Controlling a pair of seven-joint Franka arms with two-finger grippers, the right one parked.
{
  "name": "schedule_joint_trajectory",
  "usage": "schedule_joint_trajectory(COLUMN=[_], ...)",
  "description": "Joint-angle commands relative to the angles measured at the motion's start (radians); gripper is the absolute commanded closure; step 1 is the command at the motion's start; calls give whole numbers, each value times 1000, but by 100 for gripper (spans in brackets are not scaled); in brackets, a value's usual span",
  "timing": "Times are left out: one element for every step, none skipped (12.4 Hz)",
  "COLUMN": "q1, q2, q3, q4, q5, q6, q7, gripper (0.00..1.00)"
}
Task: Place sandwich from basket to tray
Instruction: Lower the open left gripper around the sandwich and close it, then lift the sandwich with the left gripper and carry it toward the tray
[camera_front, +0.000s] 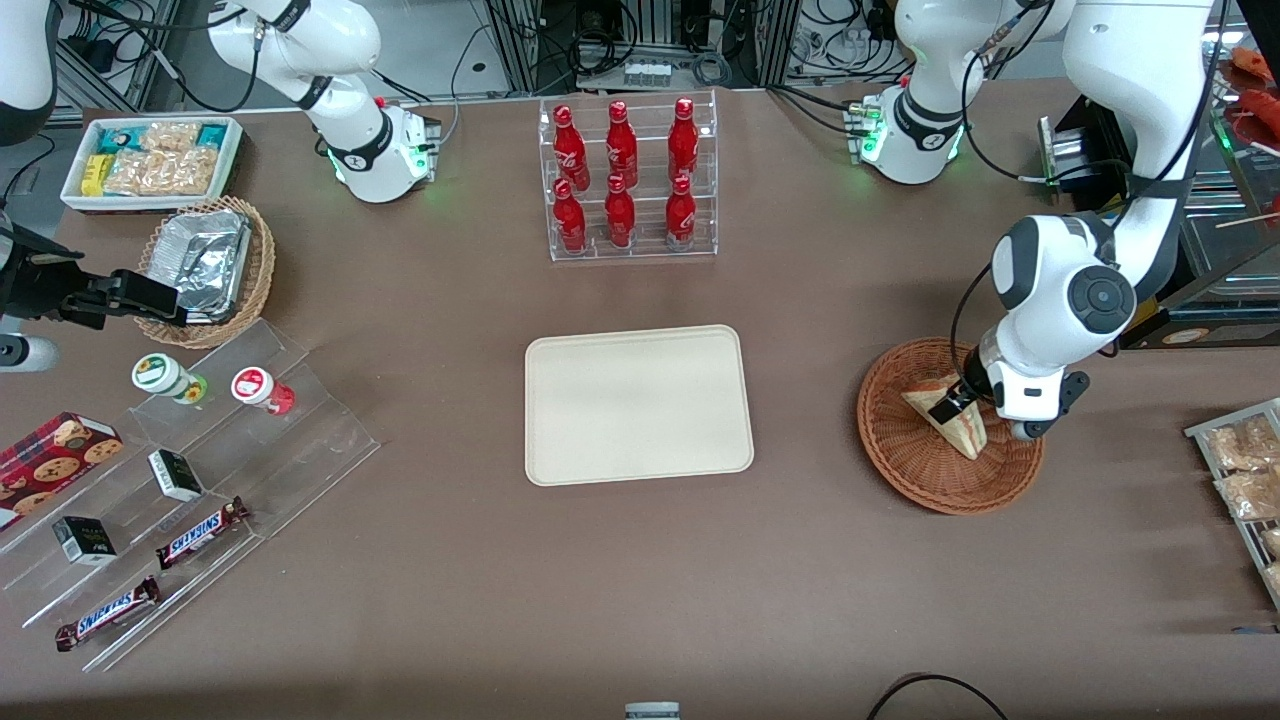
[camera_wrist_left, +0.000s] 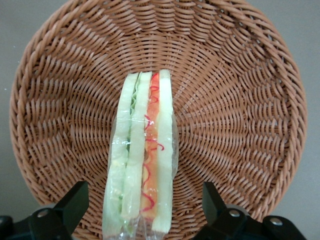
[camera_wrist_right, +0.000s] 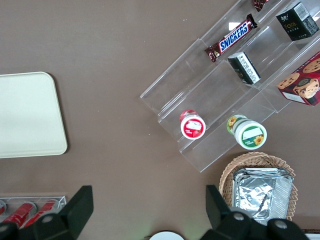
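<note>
The gripper (camera_wrist_left: 142, 207) is hovering released over the wrapped sandwich (camera_wrist_left: 141, 160), which is lying in the wicker basket (camera_front: 905, 455) at the frame's right; fingers (camera_wrist_left: 75, 200) should straddle it evenly before closing.

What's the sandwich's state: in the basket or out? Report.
In. The sandwich stands on edge in the basket; the open pincer straddles it.

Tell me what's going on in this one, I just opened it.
The left arm's gripper is above the reddish-brown wicker basket, its fingers open on either side of the wrapped sandwich, not yet closed on it. The sandwich stands on edge in the basket. The cream tray sits bare at mid-table, toward the parked arm from the basket, in front of the rack of red bottles.
</note>
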Motion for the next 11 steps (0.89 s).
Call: schedule_joint_trajectory(q1=[-9,-7,-7,-7,-7,-7,-9,-9,-9,-10,-12], q2=[6,7,1,-3,-13,-19,-36,-59,-74,-73,-70], q3=[1,1,1,3,3,3,3,3,1,0,-14], q4=[-20,-29,-37,-38,-38,-34,-28,-18,14,69,121], q5=[-8,-8,-8,-8,-7,-7,-4,-2,2,9,9], q6=[40,44,42,31,16,-14,-48,-85,-148,-221,-284], q7=[-19,-20,-31,-37,-37,-31,-22,-16,-14,-13,1], gripper=[3,19,51,84,100,100,100,100,100,100,100])
